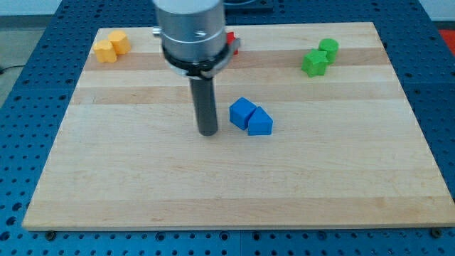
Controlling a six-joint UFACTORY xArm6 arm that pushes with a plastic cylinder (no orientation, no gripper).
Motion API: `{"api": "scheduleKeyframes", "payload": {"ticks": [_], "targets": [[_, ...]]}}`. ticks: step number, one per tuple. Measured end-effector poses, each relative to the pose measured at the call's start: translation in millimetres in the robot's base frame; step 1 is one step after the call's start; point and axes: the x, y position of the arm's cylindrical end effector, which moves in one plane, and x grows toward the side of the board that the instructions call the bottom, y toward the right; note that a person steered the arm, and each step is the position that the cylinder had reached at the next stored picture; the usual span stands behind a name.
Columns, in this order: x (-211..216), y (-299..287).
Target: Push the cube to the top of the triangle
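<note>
Near board centre, the rod's tip [207, 132] sits on the wooden board [142, 185], just left of the blue cube [242, 112], a small gap between them; no gripper on this arm, only the rod, so nothing to open or close; blue triangle [260, 122] touches the cube's lower-right side; two yellow blocks [112, 46] touching at the view's top left; two green blocks [319, 57] touching at top right; a red block [231, 40] mostly hidden behind the arm's housing, shape unclear.
</note>
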Motion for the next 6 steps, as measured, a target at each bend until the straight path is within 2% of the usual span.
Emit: {"api": "scheduleKeyframes", "payload": {"ticks": [1,4,5,6], "targets": [[-13.3,31.7],[-61.1,44.2],[-38.8,29.1],[20.6,29.9]]}}
